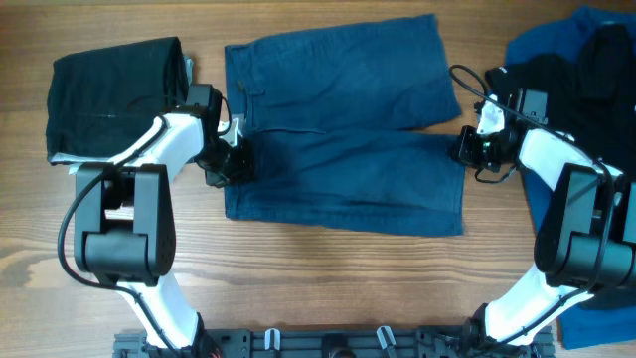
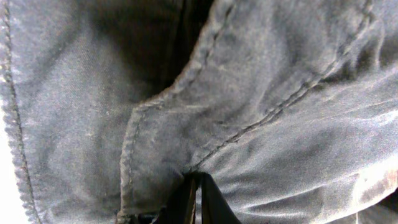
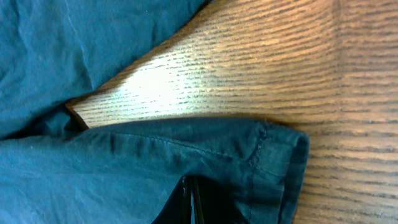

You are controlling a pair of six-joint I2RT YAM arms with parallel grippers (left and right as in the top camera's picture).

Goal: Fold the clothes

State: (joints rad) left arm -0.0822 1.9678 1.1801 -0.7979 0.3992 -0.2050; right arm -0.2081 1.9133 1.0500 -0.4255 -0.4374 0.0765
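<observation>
Dark navy shorts (image 1: 343, 124) lie spread flat across the middle of the table, waistband at the left, two legs running right. My left gripper (image 1: 231, 159) is shut on the shorts' waistband edge; its wrist view shows navy fabric and seams (image 2: 249, 112) filling the frame with the fingers (image 2: 198, 199) pinched together on it. My right gripper (image 1: 465, 149) is shut on the hem of the near leg (image 3: 273, 155), fingers (image 3: 189, 202) closed on the cloth. A folded black garment (image 1: 114, 94) lies at the far left. Blue and black clothes (image 1: 586, 70) are heaped at the right.
Bare wooden tabletop (image 1: 328, 278) runs along the front. The right pile continues down the right edge (image 1: 606, 318). A dark rail (image 1: 338, 343) sits at the table's front edge.
</observation>
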